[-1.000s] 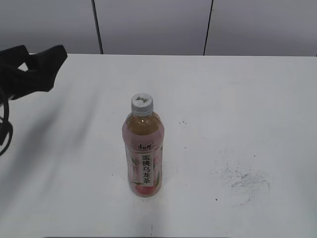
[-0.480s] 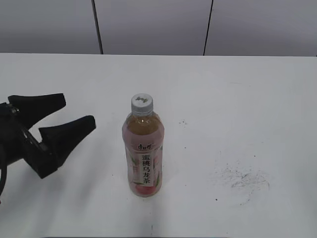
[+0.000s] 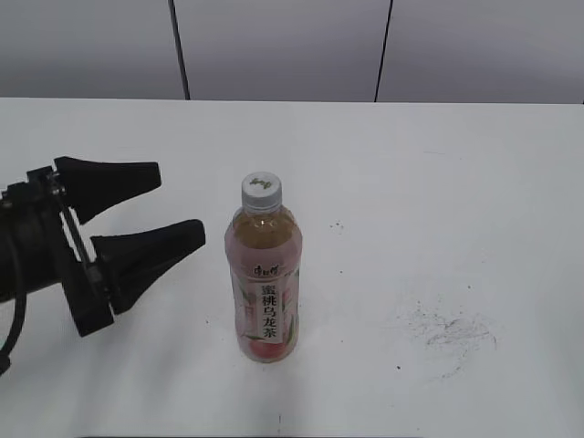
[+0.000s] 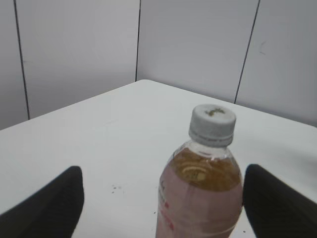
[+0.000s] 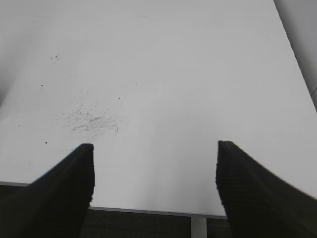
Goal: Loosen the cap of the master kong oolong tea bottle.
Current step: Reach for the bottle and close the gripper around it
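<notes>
Right now your left tool, released and spread wide, sits just left of the upright master kong oolong tea bottle mid-tabletop, cap on top; your right tool, also spread, hangs well apart.

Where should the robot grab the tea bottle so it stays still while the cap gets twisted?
Probably around the labelled middle of the oolong tea bottle, coming in level from the left. It stands upright with straight round sides there, and the left gripper is already open beside it, though still above that height. That leaves the small cap free on top for the right gripper, also open.
</notes>
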Tool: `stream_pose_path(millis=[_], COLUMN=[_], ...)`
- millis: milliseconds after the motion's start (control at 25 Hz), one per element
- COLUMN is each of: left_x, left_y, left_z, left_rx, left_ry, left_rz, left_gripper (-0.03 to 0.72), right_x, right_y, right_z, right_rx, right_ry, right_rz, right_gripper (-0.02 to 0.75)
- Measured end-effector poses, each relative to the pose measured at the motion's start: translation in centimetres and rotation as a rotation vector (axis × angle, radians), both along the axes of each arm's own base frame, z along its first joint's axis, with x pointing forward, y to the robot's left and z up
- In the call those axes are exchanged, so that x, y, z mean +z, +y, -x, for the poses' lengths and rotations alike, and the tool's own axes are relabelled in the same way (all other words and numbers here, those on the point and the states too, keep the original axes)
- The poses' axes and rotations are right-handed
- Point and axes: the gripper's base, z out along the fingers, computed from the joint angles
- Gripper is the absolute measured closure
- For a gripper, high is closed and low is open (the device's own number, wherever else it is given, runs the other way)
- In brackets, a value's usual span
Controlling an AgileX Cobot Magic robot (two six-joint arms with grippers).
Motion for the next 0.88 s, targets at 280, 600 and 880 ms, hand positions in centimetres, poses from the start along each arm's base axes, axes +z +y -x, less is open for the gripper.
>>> stream_pose_path(millis=[280, 600, 880], left_x=[1.4, 0.3, -1.8], left_y=[-1.2, -4.3, -6.4], left_z=[-1.1, -2.1, -3.6], left_rx=[-0.087, -0.208, -0.259], left_ry=[-0.022, 0.018, 0.077], left_rz=[0.027, 0.023, 0.007], left_gripper=[0.104, 0.102, 0.101], right_x=[0.0, 0.0, 0.0], right_y=[0.0, 0.0, 0.0], right_z=[0.0, 0.0, 0.0], right_rx=[0.000, 0.000, 0.000], right_ry=[0.000, 0.000, 0.000], right_rz=[0.000, 0.000, 0.000], right_gripper=[0.164, 0.164, 0.164])
